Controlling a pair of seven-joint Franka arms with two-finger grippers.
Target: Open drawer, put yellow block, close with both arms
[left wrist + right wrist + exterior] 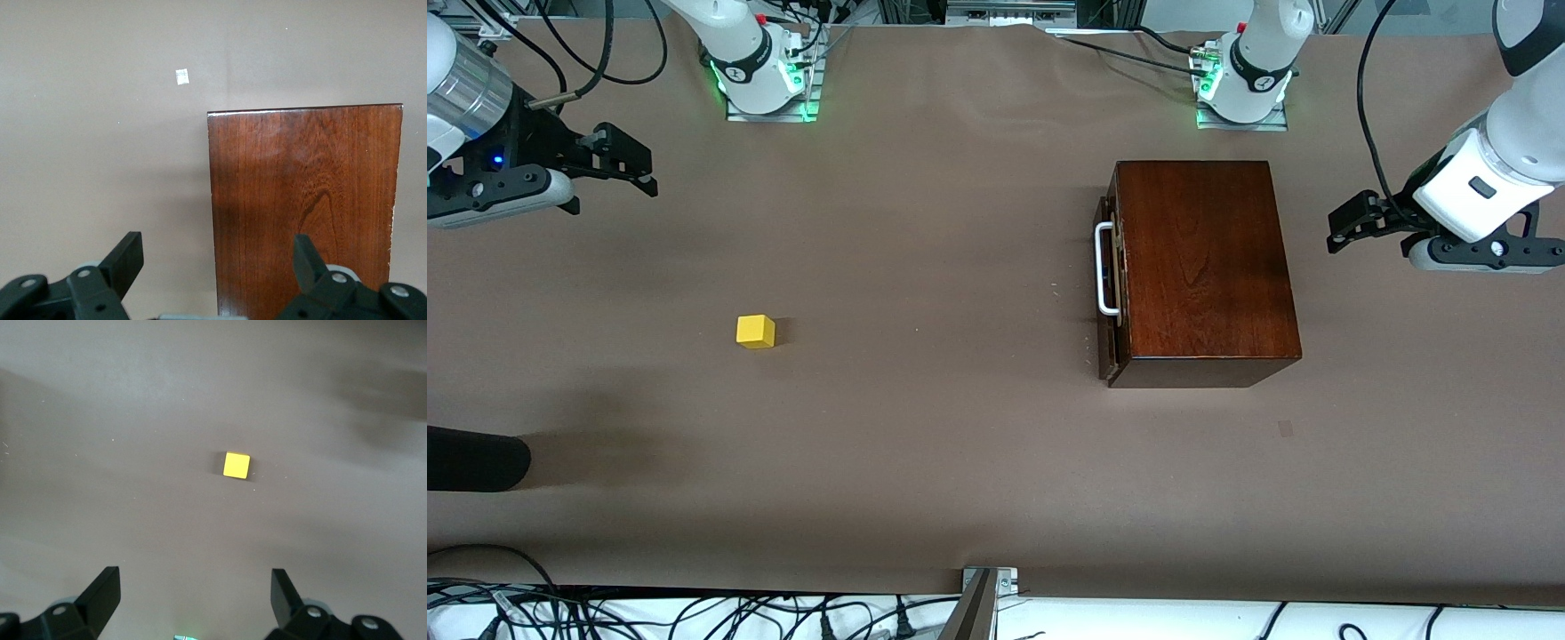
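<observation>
The dark wooden box [1200, 267] stands toward the left arm's end of the table. Its drawer [1112, 276] looks shut, and the white bar handle [1105, 269] faces the table's middle. The yellow block [755, 331] sits alone on the brown table toward the right arm's end. My left gripper [1343, 227] is open and empty, in the air beside the box on the side away from the handle. The left wrist view shows the box top [307, 207] ahead of the gripper. My right gripper [630, 164] is open and empty, high over the table. The right wrist view shows the gripper [193, 583] and the block [236, 465] apart from it.
A black rounded object [476, 458] pokes in at the right arm's end, nearer the camera than the block. A small tape mark [1285, 428] lies nearer the camera than the box. The arm bases [765, 71] [1245, 80] stand along the farthest edge.
</observation>
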